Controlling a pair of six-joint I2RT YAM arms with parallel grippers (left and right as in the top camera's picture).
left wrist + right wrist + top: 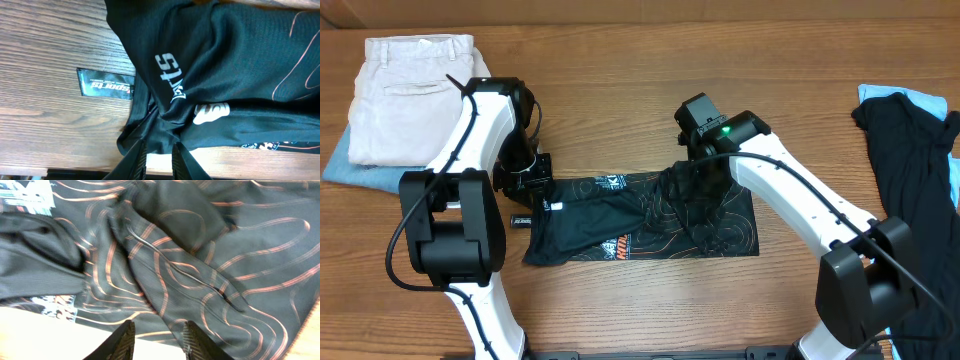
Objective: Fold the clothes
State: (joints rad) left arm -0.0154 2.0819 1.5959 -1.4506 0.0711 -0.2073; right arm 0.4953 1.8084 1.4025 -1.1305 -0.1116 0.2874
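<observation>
The black T-shirt (640,215) with thin orange contour lines lies in the middle of the table, folded into a rumpled horizontal band. My left gripper (532,185) is at the band's left end. In the left wrist view that gripper (159,146) is open, with bunched black fabric (210,75) bearing white lettering at its fingertips and bare table showing between the fingers. My right gripper (692,150) hovers over the band's upper right part. In the right wrist view it (159,325) stands open above the orange-lined cloth (190,255) near the hem, gripping nothing.
A black hang tag (105,89) lies on the wood left of the shirt, the same tag (523,220) showing overhead. Beige trousers (410,95) on blue denim (350,165) sit at the back left. A dark garment (910,170) over light blue cloth (920,98) lies at the right edge.
</observation>
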